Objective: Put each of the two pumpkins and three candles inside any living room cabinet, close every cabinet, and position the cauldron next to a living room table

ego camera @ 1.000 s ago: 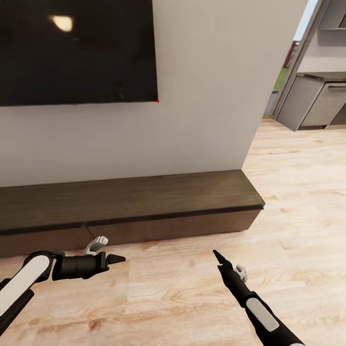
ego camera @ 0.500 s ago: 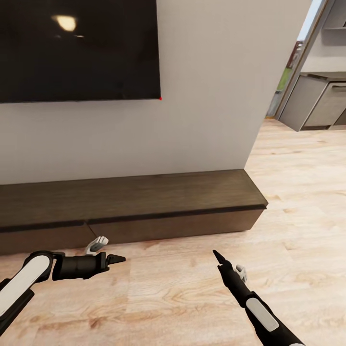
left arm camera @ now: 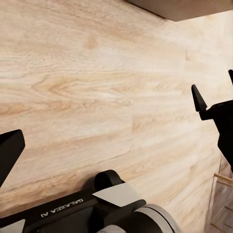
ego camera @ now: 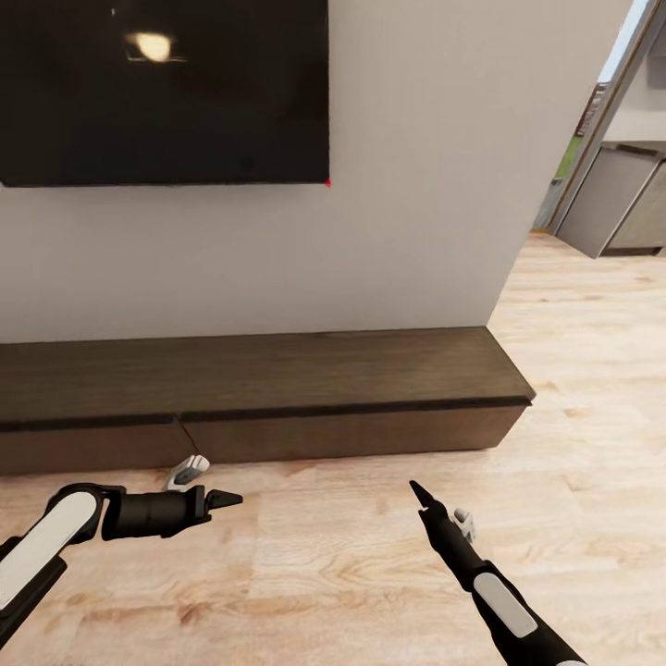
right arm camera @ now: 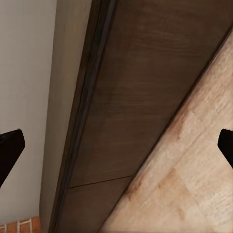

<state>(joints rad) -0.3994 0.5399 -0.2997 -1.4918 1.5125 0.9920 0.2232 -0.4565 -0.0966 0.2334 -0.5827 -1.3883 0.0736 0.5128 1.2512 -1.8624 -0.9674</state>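
Both claws empty and wide: left gripper (ego camera: 225, 499), right gripper (ego camera: 418, 491). Cabinet (ego camera: 277, 393) just ahead, drawers shut; rolling nearer risks bumping its front.

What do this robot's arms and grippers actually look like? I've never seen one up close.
Both arms are matte black tubes with glossy white shell panels. The left arm ends in a stubby black cylinder tapering to the pointed black left gripper, with a small white-grey bracket beside it. The slimmer right arm narrows to the pointed black right gripper. White lettering marks one black link.
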